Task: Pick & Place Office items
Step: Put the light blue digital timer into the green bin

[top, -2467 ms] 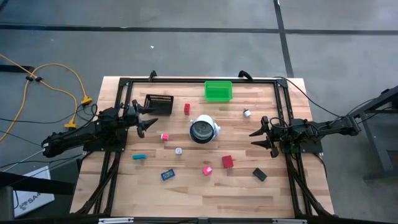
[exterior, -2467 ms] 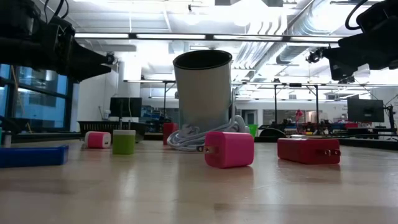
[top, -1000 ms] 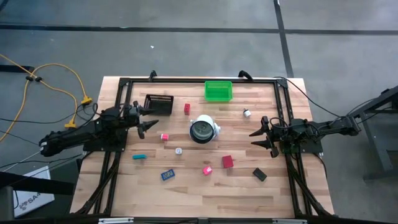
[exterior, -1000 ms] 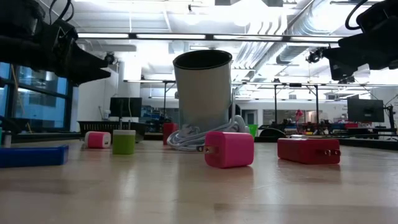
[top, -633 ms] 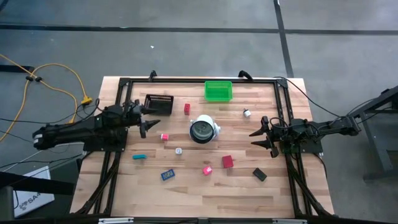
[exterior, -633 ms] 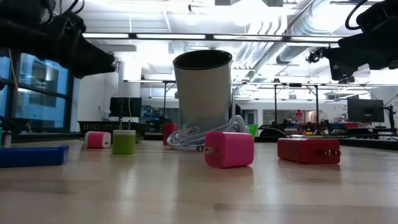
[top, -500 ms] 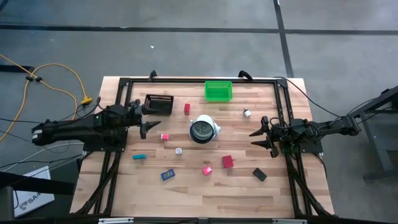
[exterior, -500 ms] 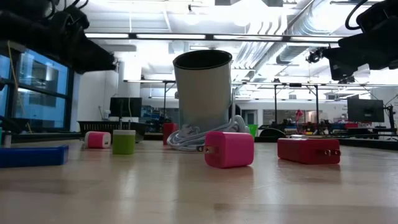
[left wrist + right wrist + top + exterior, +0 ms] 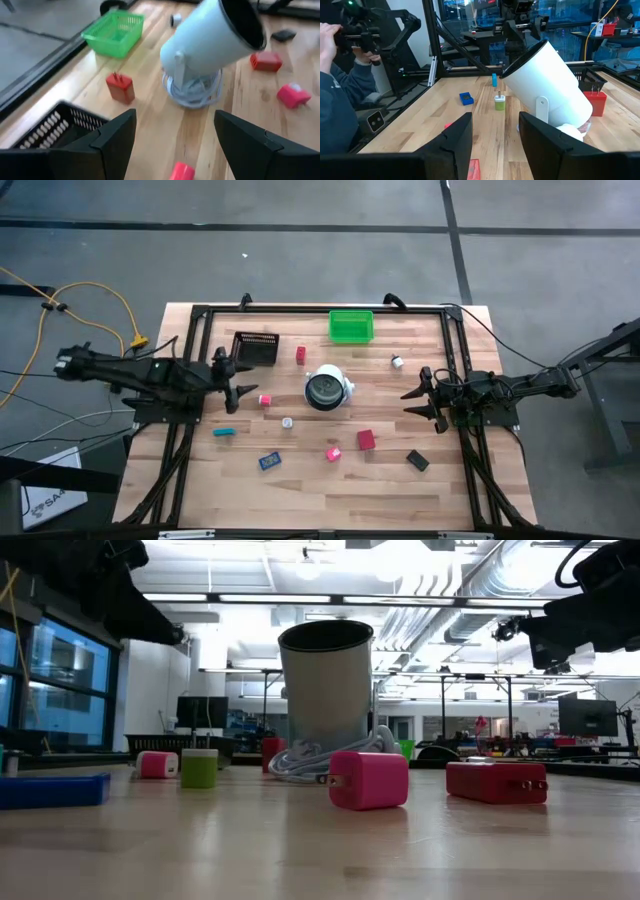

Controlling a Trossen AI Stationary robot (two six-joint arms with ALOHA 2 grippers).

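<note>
My left tool (image 9: 238, 384) is hovering released, holding nothing, over the left part of the desk (image 9: 320, 485), just beside the black mesh tray (image 9: 255, 346) and near a small pink block (image 9: 265, 400). My right tool (image 9: 418, 396) is waiting over the right side, fingers parted and gripping nothing.

The desk is light wood planking inside a black frame, standing on a grey floor. The office items are lying loose on it: a red plug block (image 9: 300, 355) near the tray, a silvery round bit (image 9: 287, 422), a teal flat piece (image 9: 224, 432), a blue rectangle (image 9: 268, 462), a pink block (image 9: 333, 453), a red block (image 9: 366, 440), a black rectangle (image 9: 417, 460), and a white round bit (image 9: 397, 362). A white lamp-like cylinder (image 9: 328, 388) is sitting mid-desk; the green bin (image 9: 351, 326) is at the far edge.

The low view is showing ceiling lights and ducts. A person's sleeve (image 9: 337, 120) is cut off at the right wrist view's edge.
</note>
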